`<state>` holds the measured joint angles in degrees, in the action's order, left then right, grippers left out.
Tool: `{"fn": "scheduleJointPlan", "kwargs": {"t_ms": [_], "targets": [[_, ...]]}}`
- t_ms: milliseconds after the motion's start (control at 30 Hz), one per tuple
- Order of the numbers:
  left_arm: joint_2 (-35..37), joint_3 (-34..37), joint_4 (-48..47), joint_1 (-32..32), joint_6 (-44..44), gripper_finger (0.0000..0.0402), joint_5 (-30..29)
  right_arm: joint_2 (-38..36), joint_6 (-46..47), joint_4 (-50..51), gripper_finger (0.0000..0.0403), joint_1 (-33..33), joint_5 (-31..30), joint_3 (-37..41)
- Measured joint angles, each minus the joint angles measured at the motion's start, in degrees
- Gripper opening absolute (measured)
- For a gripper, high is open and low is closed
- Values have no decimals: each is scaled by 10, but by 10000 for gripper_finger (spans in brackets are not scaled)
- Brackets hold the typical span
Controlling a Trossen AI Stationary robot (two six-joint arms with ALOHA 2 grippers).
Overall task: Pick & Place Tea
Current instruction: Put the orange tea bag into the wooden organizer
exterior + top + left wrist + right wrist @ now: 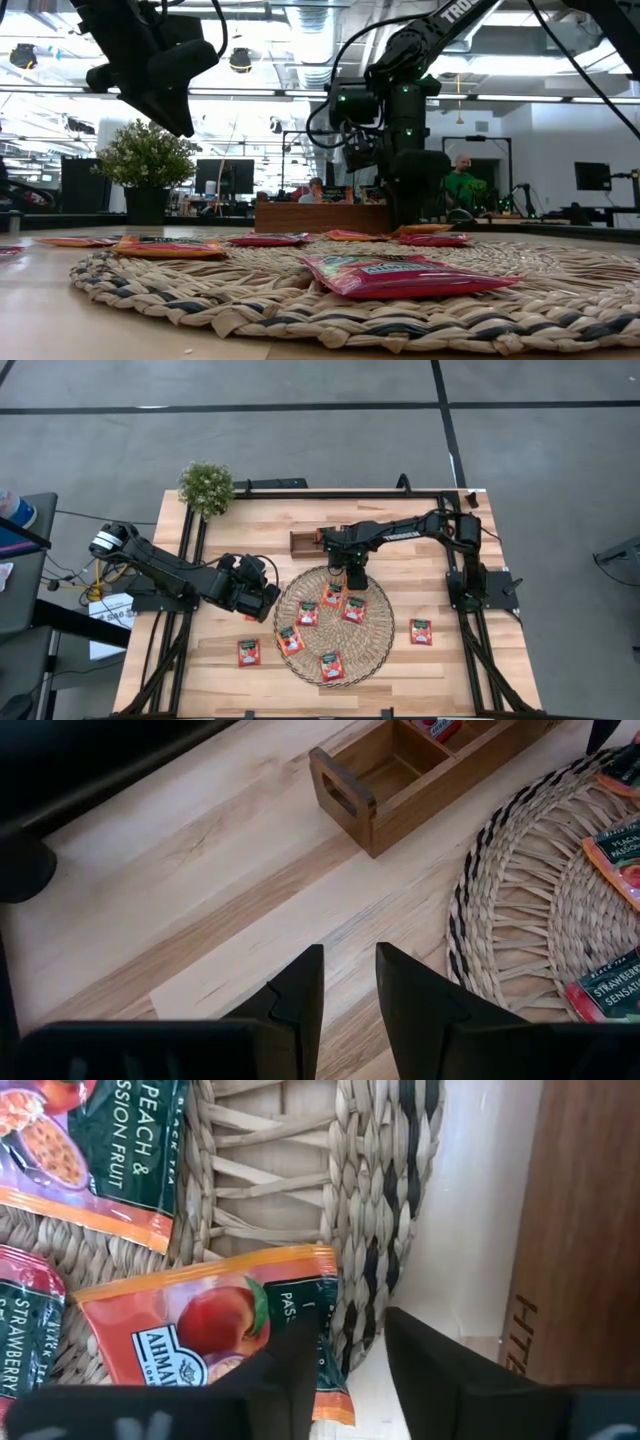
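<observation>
Starting at the left: left pincer [262, 598] hovering over the pale wooden surface [220, 660] just off the rim of the round woven straw mat [385, 645], fingers [300, 985] parted by a narrow gap and pinching nothing, probably waiting clear of the working arm. Lying in front of that pincer, on bare wood, one red-orange square tea sachet [248, 652].

Moving right: several more red-orange sachets [307, 614] lying scattered across the mat, one more [421, 632] sitting off it on the wood.

Right pincer [352, 578] dipping low at the mat's far rim, fingers spread with an orange peach sachet [215, 1330] directly beneath them, not yet pinched. Likely lining up for a pick, since the brown wooden compartment tray [303, 541] is sitting just behind it, a short carry away.
</observation>
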<state>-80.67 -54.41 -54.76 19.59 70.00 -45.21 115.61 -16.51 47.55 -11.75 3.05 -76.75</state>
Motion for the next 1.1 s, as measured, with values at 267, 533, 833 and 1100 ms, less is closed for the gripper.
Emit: {"fn": "scheduleJointPlan", "kwargs": {"t_ms": [267,533,833,1100], "targets": [[0,0,0,0,2,87,0,0,0,-1,15,0,-6,0],[0,0,0,0,2,87,0,1,0,4,3,1,-17,-3],[0,0,0,0,2,87,0,5,-1,45,0,2,-17,-50],[0,0,0,0,1,87,0,5,-1,75,0,2,-16,-71]]}}
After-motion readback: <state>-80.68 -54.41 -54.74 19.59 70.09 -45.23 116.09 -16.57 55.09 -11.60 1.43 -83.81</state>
